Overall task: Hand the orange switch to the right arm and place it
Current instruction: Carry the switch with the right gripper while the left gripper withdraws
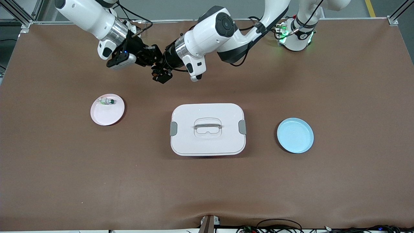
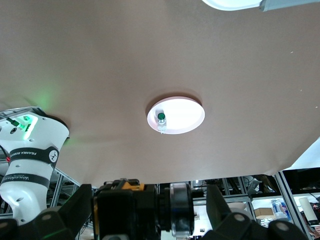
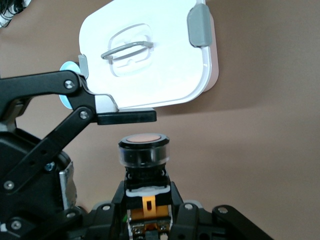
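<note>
"FRANKA" shows on the right arm's base [image 2: 31, 161]. Both arms are held high, wrists meeting in the air over the brown counter [image 1: 339, 181]. The right claw [image 3: 150, 212] is clenched on the orange switch [image 3: 145, 150]; the left claw [image 2: 150, 205] stands released, its fingers [image 3: 125, 116] spread around it. One white lidded box [image 1: 207, 129], one blue plate [image 1: 295, 135], one pink plate [image 1: 107, 114] holding one green-capped part [image 1: 107, 101].

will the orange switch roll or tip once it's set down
The small black block-bodied orange switch, held in the right hand, looks rigid and light. Its round cap is wider than the body, so upright it may tip; on its side it could roll.
</note>
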Controlling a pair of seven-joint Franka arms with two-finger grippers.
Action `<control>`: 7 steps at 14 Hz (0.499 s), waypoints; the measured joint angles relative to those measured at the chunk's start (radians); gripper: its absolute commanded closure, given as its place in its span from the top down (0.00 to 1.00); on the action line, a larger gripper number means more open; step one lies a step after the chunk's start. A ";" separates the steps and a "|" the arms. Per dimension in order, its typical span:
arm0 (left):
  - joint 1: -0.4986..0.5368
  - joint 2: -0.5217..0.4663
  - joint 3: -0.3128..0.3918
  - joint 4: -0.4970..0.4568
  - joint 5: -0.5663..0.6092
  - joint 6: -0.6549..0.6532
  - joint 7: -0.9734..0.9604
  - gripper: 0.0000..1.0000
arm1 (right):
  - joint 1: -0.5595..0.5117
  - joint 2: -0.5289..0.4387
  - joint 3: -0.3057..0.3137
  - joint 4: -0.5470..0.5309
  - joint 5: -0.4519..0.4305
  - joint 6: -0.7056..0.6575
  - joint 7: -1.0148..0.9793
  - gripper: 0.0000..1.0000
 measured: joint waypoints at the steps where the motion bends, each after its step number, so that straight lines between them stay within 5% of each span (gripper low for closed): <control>1: 0.000 0.000 0.001 0.000 0.001 0.000 0.000 1.00 | -0.005 0.000 -0.005 0.000 0.000 -0.007 -0.035 0.00; 5: 0.014 0.000 0.007 -0.001 0.002 0.000 0.000 1.00 | -0.100 0.000 -0.013 0.018 -0.029 -0.119 -0.320 0.00; 7: 0.037 -0.001 0.007 -0.006 0.005 -0.002 0.001 1.00 | -0.159 0.000 -0.018 0.027 -0.128 -0.177 -0.491 0.00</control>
